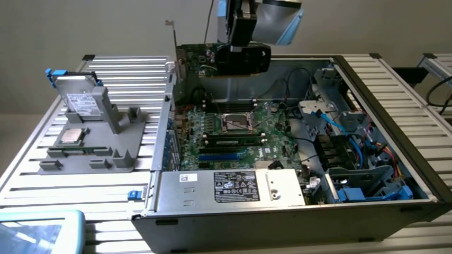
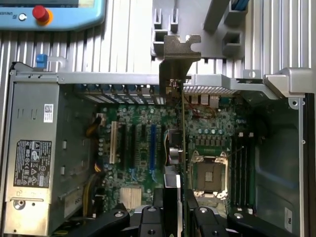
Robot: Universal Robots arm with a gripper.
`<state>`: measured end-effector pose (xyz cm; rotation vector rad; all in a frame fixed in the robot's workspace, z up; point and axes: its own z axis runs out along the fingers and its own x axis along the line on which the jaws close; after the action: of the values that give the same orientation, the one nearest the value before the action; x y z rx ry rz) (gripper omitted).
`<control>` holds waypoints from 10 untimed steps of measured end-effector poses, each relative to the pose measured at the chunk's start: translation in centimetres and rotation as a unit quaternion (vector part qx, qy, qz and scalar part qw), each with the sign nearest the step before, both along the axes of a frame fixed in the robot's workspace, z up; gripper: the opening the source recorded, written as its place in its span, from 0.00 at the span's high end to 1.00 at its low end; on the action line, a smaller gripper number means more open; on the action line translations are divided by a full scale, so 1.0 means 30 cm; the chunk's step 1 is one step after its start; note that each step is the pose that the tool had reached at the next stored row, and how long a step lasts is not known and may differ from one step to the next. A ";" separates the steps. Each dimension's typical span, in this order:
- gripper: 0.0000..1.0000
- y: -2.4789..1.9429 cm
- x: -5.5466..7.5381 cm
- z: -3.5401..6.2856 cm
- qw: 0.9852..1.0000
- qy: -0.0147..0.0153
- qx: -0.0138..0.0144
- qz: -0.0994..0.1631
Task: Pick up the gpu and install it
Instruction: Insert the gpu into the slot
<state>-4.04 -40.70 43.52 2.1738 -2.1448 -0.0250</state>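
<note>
The gpu (image 1: 198, 61) hangs upright above the far end of the open computer case (image 1: 395, 106). It is a green board with a black cooler shroud, and its silver end bracket (image 1: 172, 45) points toward the exterior view's left. My gripper (image 1: 242, 46) comes down from above and is shut on the card's upper edge. In the wrist view the gpu (image 2: 184, 128) appears edge-on, its bracket (image 2: 180, 47) over the case's rear wall. A black finger (image 2: 160, 200) sits on either side of the card. The card is held over the motherboard (image 2: 143, 148), between the expansion slots and the CPU socket (image 2: 210, 173).
A power supply (image 1: 226, 188) fills the case's near end, and cables and drive bays (image 1: 353, 153) crowd its right side. Left of the case, a grey fixture (image 1: 106, 153) holds a silver drive (image 1: 79, 98) and a CPU chip (image 1: 73, 136). A teach pendant (image 1: 35, 230) lies at the front left.
</note>
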 end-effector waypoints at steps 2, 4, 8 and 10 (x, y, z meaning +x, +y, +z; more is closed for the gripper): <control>0.73 0.000 0.000 -0.004 1.000 -0.001 -0.003 -0.004; 0.73 0.000 0.000 -0.009 1.000 -0.001 -0.006 -0.009; 0.73 0.000 0.002 -0.018 1.000 -0.002 -0.012 -0.020; 0.73 0.000 0.004 -0.024 1.000 -0.003 -0.013 -0.023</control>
<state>-3.91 -40.69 42.81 2.1129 -2.1867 0.0065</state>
